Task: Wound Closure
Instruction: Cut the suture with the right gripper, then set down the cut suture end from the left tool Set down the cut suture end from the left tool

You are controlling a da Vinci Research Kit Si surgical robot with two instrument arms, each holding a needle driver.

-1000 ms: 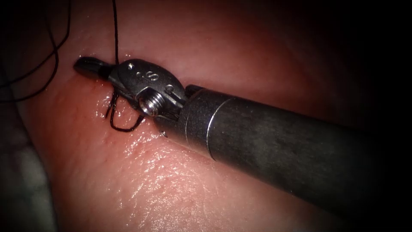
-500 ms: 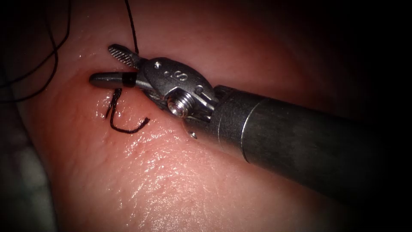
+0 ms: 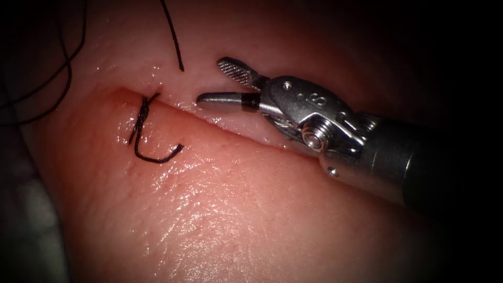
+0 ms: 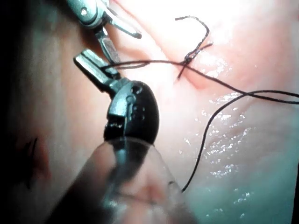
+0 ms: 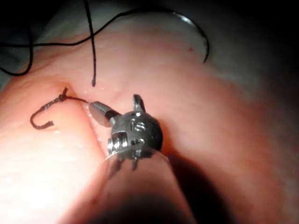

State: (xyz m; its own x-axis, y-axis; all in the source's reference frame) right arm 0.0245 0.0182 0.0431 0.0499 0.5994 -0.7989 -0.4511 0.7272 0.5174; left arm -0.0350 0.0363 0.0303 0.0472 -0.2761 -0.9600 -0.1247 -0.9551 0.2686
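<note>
Knot sits on the left end of the cut in the tissue, tail at its 6 o'clock. Right tool at the knot's 3 o'clock: jaws apart, holding nothing. They could snag the tail. Left tool looks clamped on thread; a tug wouldn't strain the knot. Farthest, the needle lies unheld, out of the tissue, where it could catch loose thread.

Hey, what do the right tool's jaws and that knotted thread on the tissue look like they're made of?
The right tool, jaws open and holding nothing, looks like bare metal: grey, glinting, with a cross-hatched gripping face. The thread, knotted at the cut, looks like a dark matte fibre, possibly braided, limp enough to curl. The tissue is soft and wet-glossy. The left tool holds thread.
</note>
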